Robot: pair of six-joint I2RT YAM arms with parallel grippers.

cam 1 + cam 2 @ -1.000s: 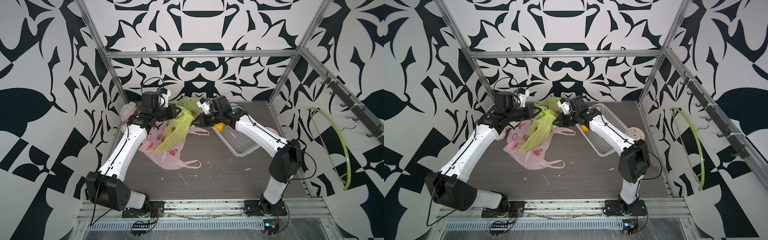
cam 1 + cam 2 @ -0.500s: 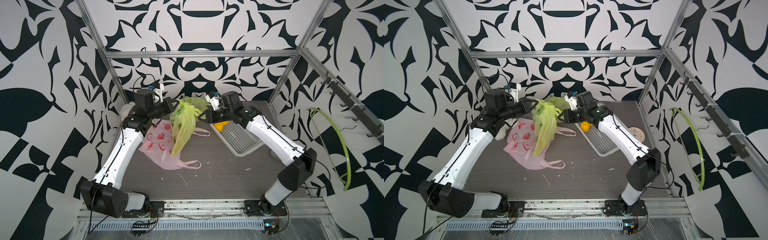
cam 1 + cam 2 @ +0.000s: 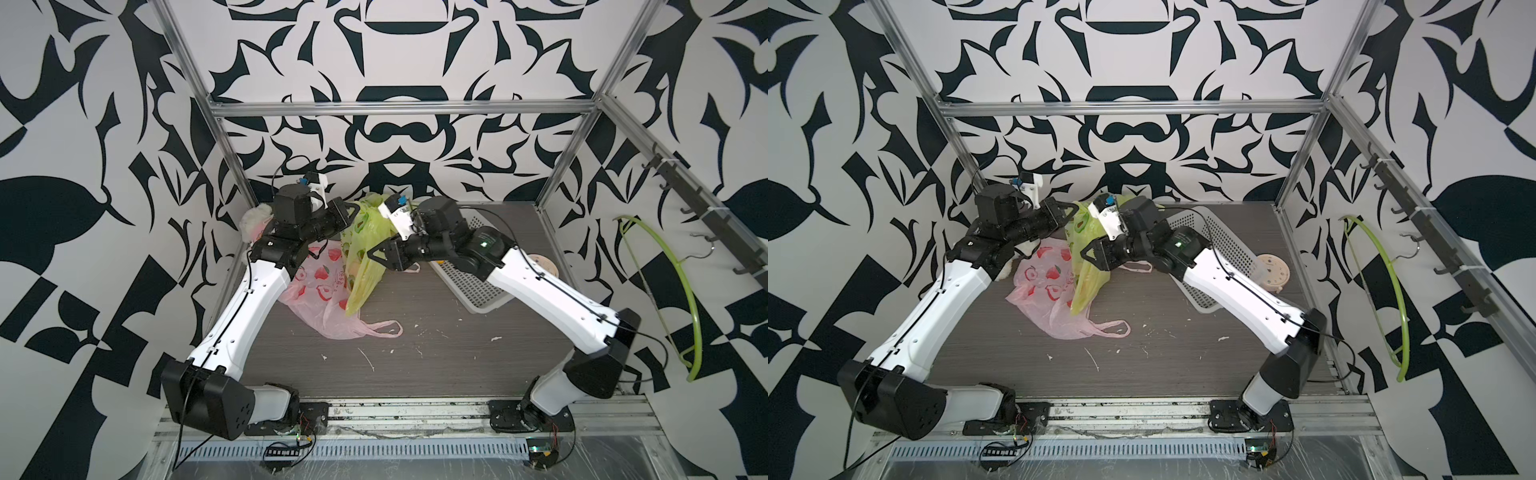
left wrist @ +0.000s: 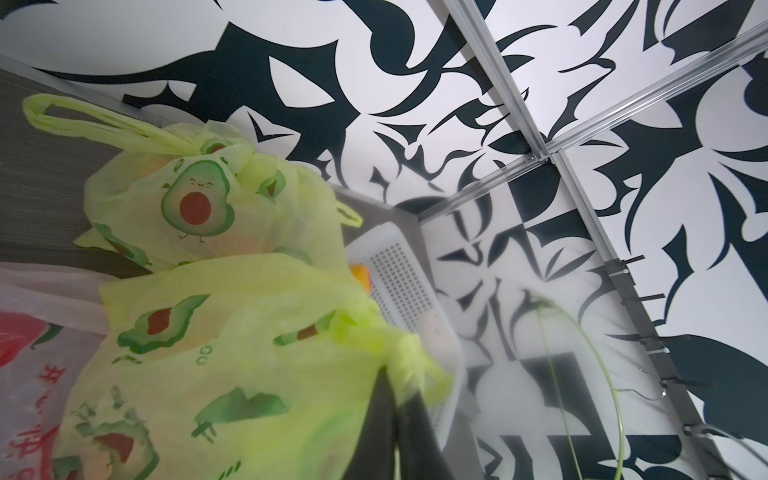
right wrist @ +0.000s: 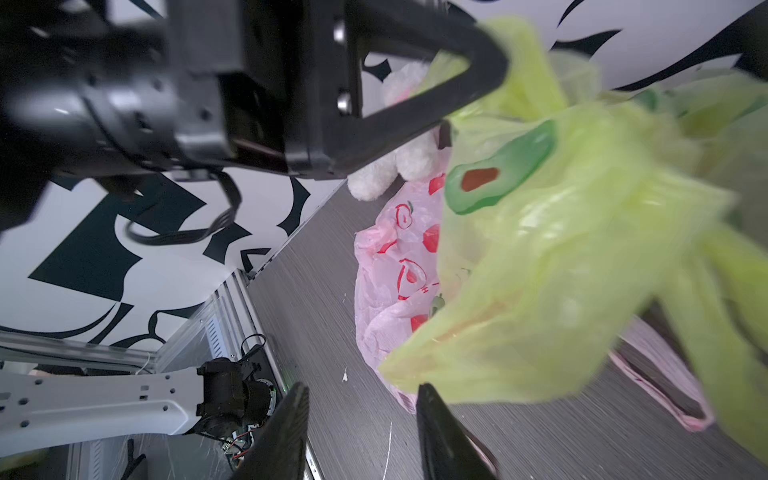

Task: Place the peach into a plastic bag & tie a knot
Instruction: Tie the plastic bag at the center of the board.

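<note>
A yellow-green plastic bag [image 3: 361, 257] [image 3: 1088, 270] with avocado prints hangs from its bunched top edge, its lower end on the table. My left gripper [image 3: 355, 210] [image 4: 397, 382] is shut on that bunched top. My right gripper [image 3: 380, 259] [image 5: 362, 390] stands open beside the bag's middle, with nothing between its fingers; one finger is close to the bag's lower edge. An orange-yellow fruit, apparently the peach [image 4: 360, 276], shows in the left wrist view at the edge of the white basket [image 4: 399, 270]. In the top right view my right arm hides it, in the top left view all but a bit of it.
A pink strawberry-print bag [image 3: 320, 291] lies flat under the green one. A second green bag [image 4: 195, 203], tied, sits at the back. A white plush toy [image 3: 253, 220] is in the back left corner. Right of the basket [image 3: 1221, 249] lies a round disc [image 3: 1273, 272].
My right gripper has opened and let go of the green bag, then dropped lower beside it. The left gripper has lifted the bag's top, so the bag now hangs straighter.
</note>
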